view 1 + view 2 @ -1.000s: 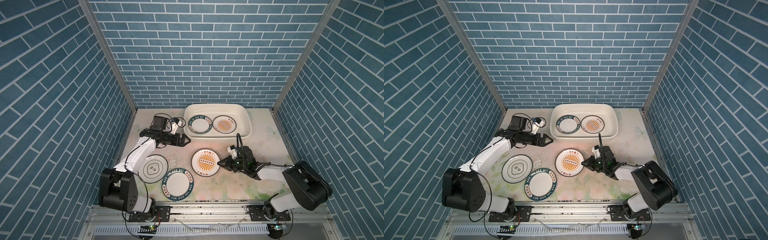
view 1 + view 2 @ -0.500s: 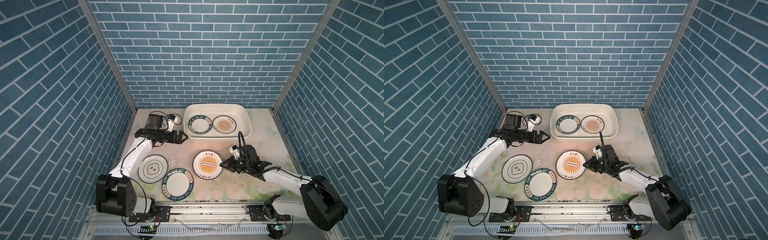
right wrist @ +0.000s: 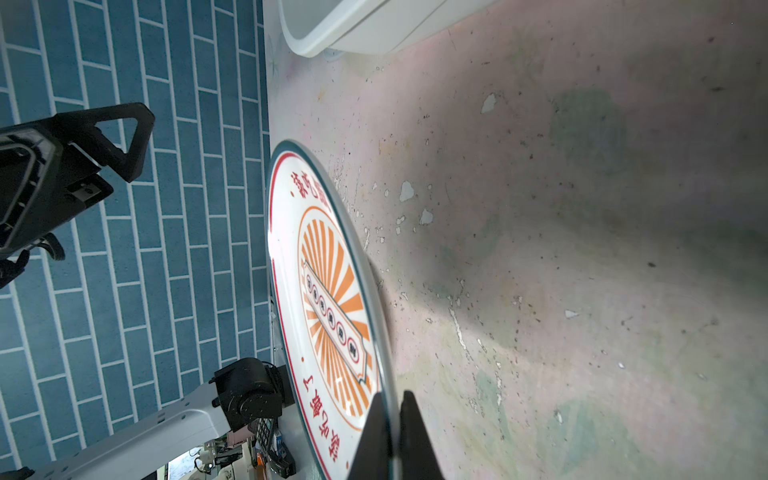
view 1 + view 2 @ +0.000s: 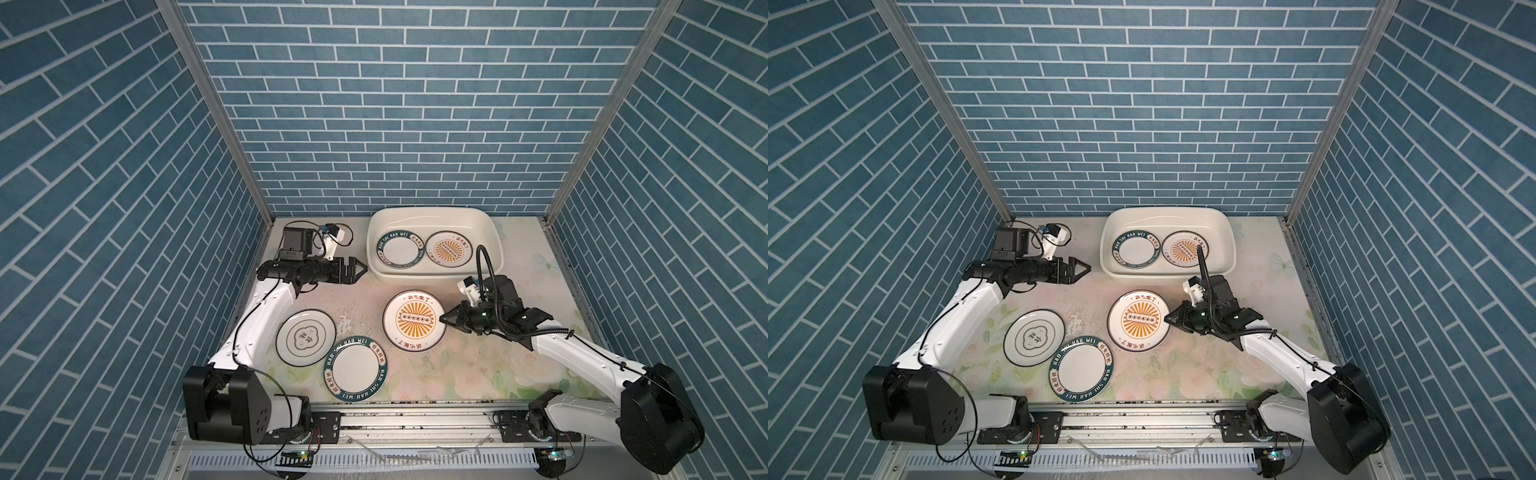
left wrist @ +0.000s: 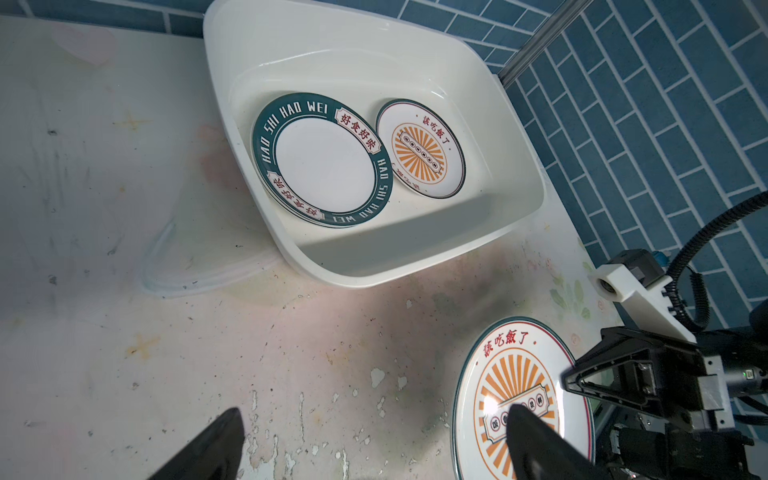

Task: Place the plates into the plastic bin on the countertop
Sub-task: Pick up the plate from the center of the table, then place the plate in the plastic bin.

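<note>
The cream plastic bin (image 4: 432, 210) stands at the back of the flowered countertop (image 4: 478, 374). Two plates lie in it, one teal-lettered (image 4: 399, 252) and one with a sunburst (image 4: 449, 249). In front of the bin, my right gripper (image 4: 442, 319) is shut on the right rim of another sunburst plate (image 4: 414, 320). In the right wrist view its fingertips (image 3: 376, 432) pinch that rim, and the plate (image 3: 328, 291) tilts up off the surface. A cloud-emblem plate (image 4: 305, 337) and a teal-lettered plate (image 4: 356, 375) lie flat at front left. My left gripper (image 4: 361, 270) hovers open and empty left of the bin.
A faint glare lies on the countertop by the bin's near left corner. Blue brick walls close in three sides. A metal rail (image 4: 415, 415) runs along the front edge. Scuffed bare surface (image 5: 332, 353) lies between the bin and the held plate.
My right arm has stretched out while its gripper stays on the sunburst plate's rim; the plate has risen slightly. My left gripper has drawn back a little to the left.
</note>
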{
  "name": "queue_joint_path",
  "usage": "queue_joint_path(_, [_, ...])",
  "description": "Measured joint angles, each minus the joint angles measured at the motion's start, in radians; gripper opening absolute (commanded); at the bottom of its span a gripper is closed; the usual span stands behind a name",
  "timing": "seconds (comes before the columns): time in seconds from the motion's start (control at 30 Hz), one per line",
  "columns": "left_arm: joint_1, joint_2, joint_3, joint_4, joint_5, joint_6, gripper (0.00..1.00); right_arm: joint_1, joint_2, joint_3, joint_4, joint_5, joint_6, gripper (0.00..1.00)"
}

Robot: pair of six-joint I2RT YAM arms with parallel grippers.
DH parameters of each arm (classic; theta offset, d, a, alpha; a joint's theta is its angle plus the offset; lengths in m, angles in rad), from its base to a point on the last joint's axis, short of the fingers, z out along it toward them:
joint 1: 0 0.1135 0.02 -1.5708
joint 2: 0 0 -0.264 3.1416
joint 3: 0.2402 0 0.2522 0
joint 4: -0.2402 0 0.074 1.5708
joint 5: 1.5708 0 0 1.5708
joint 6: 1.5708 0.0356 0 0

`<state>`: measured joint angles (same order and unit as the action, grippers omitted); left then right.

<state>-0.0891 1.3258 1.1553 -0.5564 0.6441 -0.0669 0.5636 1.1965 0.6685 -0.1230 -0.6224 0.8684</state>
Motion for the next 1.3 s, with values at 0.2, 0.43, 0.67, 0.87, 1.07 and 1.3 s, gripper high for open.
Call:
queue_joint_path(0.2, [0.026,-0.031,0.000,0.000,0.005,-0.001,1.00,-0.003,0.002,0.096,-0.082,-0.003,-0.037,0.00])
queue_joint_path(0.43, [0.039,-0.056,0.000,0.001,0.008,-0.004,1.00,-0.029,0.066,0.259,-0.115,-0.021,-0.077,0.00])
queue_joint_path(0.67, [0.041,-0.089,-0.017,0.005,0.008,-0.002,0.99,-0.116,0.179,0.415,-0.147,-0.072,-0.119,0.00])
queue_joint_path(0.87, [0.041,-0.132,-0.034,0.008,0.008,0.009,1.00,-0.246,0.269,0.516,-0.165,-0.114,-0.148,0.00])
queue_joint_path(1.07, [0.041,-0.137,-0.034,0.008,0.012,0.012,1.00,-0.328,0.361,0.631,-0.209,-0.122,-0.206,0.00])
queue_joint_path(1.3, [0.041,-0.140,-0.034,0.008,0.021,0.012,1.00,-0.392,0.519,0.759,-0.241,-0.118,-0.262,0.00])
